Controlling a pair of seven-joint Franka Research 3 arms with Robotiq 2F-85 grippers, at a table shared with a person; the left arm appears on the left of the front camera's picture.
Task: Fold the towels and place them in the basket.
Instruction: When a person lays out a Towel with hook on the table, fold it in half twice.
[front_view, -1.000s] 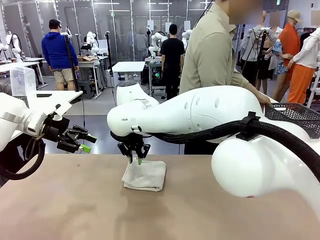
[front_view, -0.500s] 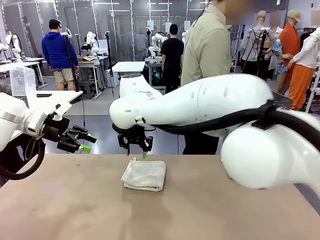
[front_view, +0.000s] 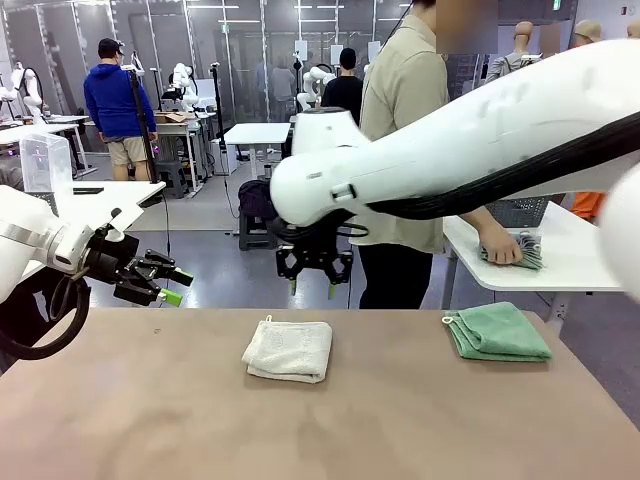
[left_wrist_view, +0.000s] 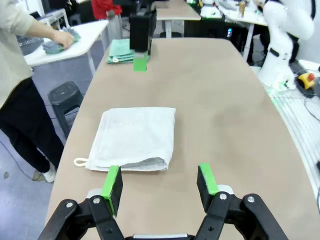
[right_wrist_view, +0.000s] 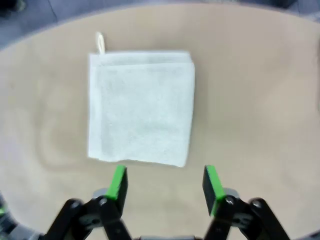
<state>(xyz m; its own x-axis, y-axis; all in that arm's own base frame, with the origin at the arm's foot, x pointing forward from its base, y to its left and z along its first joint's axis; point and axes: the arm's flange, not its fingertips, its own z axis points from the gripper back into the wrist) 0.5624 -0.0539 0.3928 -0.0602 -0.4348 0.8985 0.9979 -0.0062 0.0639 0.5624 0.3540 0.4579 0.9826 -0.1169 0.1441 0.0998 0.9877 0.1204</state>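
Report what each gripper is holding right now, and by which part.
Nothing is held. The right gripper hangs open above the folded white towel, and the left gripper is open off to the side. The green towel lies untouched.

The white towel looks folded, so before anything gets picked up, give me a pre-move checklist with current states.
1. White towel folded, flat on the table: ok.
2. Right gripper open, empty, above the towel and apart from it: ok.
3. Left gripper open, empty, off to the left side: ok.
4. Green towel folded at the table's right end: ok.
5. Basket free to receive: cannot tell; it sits on the side table, partly hidden by the arm.
6. Person's hand off the main table: ok, it rests on the side table.
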